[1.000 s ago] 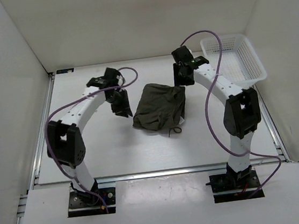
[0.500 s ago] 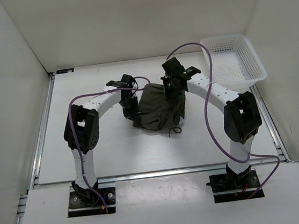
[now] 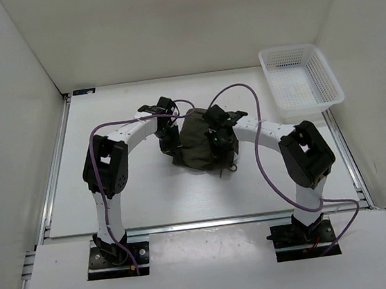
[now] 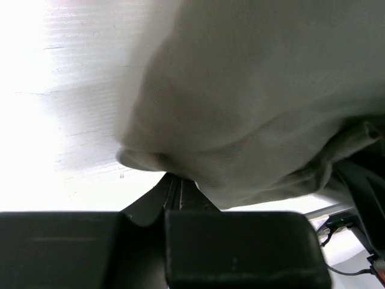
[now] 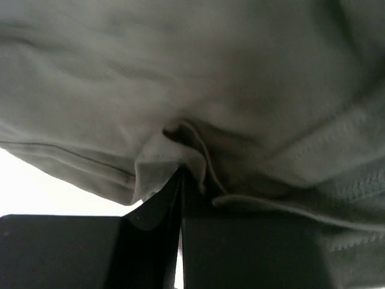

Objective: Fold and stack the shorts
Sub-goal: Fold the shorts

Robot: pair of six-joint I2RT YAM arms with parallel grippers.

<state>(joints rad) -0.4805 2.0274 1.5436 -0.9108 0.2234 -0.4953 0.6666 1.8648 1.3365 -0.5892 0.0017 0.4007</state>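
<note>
The shorts [image 3: 193,136] lie bunched, left gripper [image 4: 173,188] and right gripper [image 5: 180,180] each clenched on their fabric, ready, I judge, to lift and spread them.

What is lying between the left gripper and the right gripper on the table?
The shorts: in the top view the bunched olive fabric fills the stretch between the left gripper and the right gripper, each pinching an edge.
</note>
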